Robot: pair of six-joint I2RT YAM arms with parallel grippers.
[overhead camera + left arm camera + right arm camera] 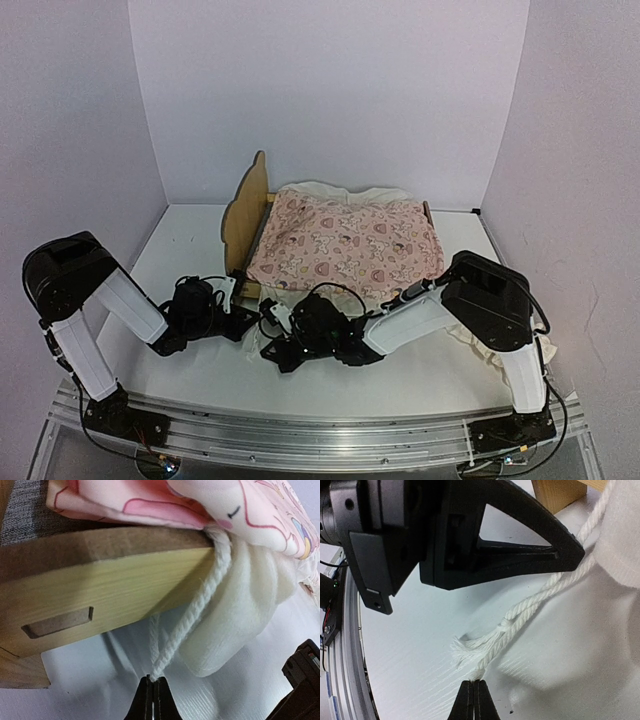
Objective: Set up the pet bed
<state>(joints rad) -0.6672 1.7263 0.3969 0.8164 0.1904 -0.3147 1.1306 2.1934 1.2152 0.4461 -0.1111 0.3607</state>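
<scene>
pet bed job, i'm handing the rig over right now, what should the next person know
left gripper: shut on the white cord, just below the wooden rail of the pet bed.
right gripper: shut on the cord near its knotted, frayed end, close beside the left gripper.
Things: the pink quilt lies on the bed; the cream cushion bulges out over the rail beneath it.
Done: bedding is on the frame.
Left: probably tying or tucking the cord and the cushion edge, then letting go.

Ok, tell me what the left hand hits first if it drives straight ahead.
The left hand, shut on a white cord, would probably meet the wooden side of the bed first, though depth is unclear.
</scene>
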